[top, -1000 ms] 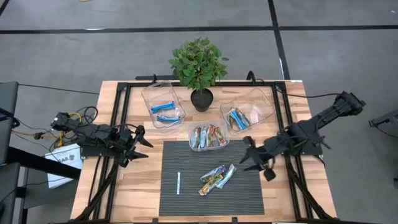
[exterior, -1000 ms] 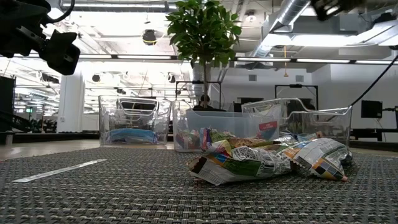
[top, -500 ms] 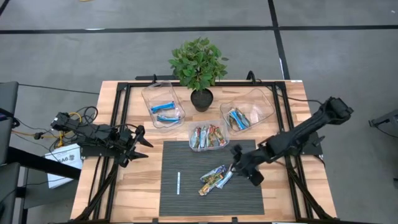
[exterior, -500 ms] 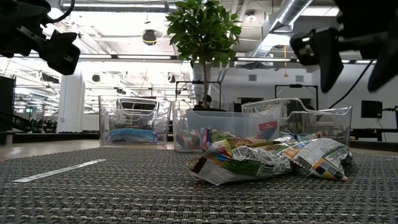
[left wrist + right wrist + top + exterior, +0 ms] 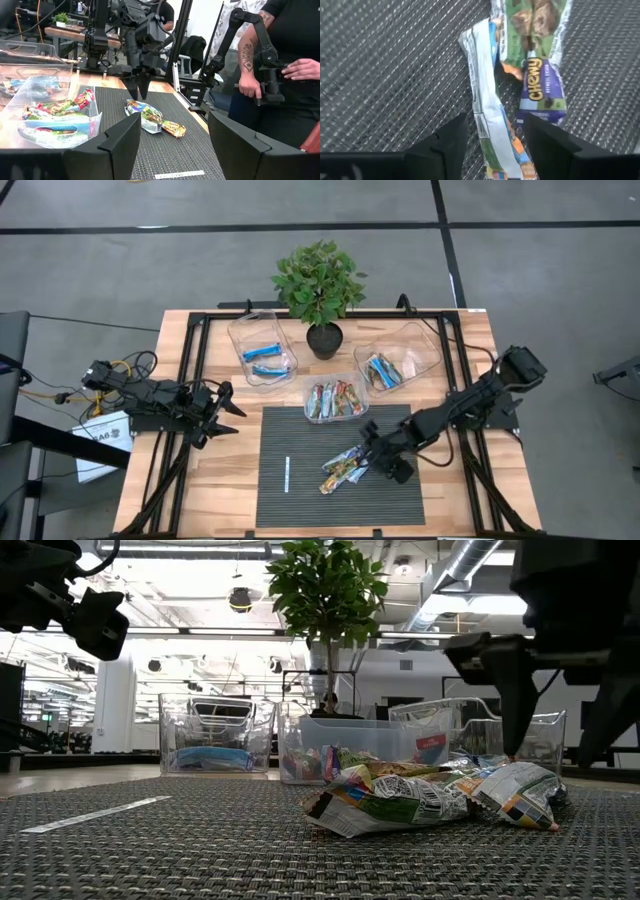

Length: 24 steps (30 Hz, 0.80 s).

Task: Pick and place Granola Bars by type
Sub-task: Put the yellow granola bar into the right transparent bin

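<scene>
- Bars point(image 5: 346, 466) heaped mid-mat, toward the worktop's front edge: drop the spread right gripper point(image 5: 373, 457) astride the top one only.
- Left gripper point(image 5: 222, 411), spread, waits at the left edge.

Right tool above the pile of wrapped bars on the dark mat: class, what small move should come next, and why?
Probably a short descent. The right tool hangs open over the near end of the small pile of shiny wrapped granola bars on the dark woven mat, its fingers straddling a white-edged wrapper without touching it. Lowering would let them close on that bar.
</scene>
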Motion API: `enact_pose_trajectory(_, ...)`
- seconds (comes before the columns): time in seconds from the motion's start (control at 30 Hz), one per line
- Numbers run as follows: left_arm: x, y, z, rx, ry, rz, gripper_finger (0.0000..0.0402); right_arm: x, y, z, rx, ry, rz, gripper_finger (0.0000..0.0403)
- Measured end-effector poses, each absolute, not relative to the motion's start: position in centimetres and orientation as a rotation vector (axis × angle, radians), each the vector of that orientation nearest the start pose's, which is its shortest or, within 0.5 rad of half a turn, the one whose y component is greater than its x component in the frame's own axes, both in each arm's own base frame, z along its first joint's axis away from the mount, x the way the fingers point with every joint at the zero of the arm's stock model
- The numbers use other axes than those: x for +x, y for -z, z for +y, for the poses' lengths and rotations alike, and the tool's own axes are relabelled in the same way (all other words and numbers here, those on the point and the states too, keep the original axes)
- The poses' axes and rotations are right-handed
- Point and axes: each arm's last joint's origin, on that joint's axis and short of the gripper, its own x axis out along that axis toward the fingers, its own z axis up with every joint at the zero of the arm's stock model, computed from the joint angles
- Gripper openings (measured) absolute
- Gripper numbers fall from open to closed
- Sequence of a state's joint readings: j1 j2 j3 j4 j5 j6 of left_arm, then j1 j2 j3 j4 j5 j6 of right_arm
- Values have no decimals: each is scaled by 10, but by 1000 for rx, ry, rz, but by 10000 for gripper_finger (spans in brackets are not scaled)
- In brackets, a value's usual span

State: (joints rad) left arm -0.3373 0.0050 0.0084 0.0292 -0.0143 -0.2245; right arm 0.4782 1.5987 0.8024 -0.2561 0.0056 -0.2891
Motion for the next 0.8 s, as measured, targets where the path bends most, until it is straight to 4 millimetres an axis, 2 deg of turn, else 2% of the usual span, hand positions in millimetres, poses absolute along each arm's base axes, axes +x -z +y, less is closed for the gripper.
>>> enact_pose_trajectory(0.27,92,-169,-32,-229,325,4,224,265,-133,137,-555,-599,1018,180)
enact_pose_trajectory(0.5,92,-169,-32,-230,325,4,224,271,-128,140,-555,-598,1024,168)
enact_pose_trajectory(0.8,92,-169,-32,-232,325,5,224,271,-127,139,-553,-598,1028,108)
